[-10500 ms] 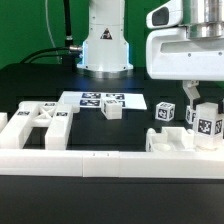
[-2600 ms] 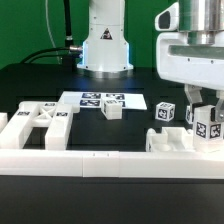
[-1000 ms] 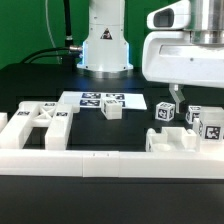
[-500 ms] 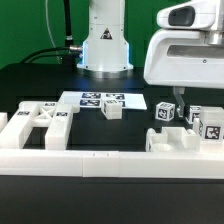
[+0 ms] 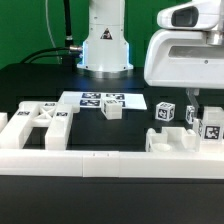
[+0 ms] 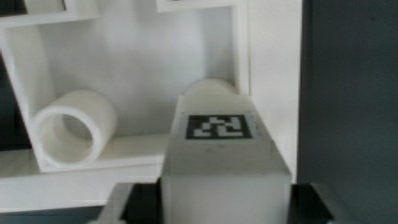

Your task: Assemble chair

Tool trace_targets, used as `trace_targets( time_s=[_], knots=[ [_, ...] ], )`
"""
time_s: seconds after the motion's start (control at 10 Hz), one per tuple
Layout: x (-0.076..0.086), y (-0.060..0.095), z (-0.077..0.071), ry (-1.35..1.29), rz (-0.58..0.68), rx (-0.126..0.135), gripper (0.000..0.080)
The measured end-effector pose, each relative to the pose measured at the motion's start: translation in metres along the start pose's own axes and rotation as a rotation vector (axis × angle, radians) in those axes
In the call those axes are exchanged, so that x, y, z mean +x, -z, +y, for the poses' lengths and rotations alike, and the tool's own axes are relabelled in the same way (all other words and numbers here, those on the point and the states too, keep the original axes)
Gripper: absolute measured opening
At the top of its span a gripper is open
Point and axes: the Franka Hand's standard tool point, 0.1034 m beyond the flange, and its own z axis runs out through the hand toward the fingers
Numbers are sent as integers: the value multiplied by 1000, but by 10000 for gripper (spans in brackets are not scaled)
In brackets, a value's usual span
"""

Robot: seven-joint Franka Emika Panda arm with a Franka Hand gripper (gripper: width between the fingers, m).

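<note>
My gripper (image 5: 190, 100) hangs over the right end of the table, above the tagged white chair pieces. In the wrist view its dark fingers (image 6: 143, 203) press on both sides of a white bar (image 6: 222, 150) with a square tag, so it is shut on that bar. Beyond the bar lies a white framed panel (image 6: 134, 60) with a round peg (image 6: 71, 125) in it. In the exterior view a tagged block (image 5: 164, 112), the bar piece (image 5: 193, 116) and another tagged piece (image 5: 211, 127) stand by the white framed panel (image 5: 180, 141).
A flat chair panel with a cross pattern (image 5: 40, 120) lies at the exterior view's left. A small white block (image 5: 113, 110) sits by the marker board (image 5: 100, 99). A long white rail (image 5: 70, 160) runs along the front. The robot base (image 5: 105, 45) stands behind.
My gripper has turned mostly in place over the last second and now sits over the bar piece. The loose pieces on the table have not moved.
</note>
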Motion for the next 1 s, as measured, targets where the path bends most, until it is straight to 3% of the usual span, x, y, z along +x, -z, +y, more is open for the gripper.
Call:
trace_targets(
  time_s=[0.5,1.0],
  knots=[
    [0,0,1,-605,22,19,285],
    [-2,0,3,-981,16,31,287]
  ],
)
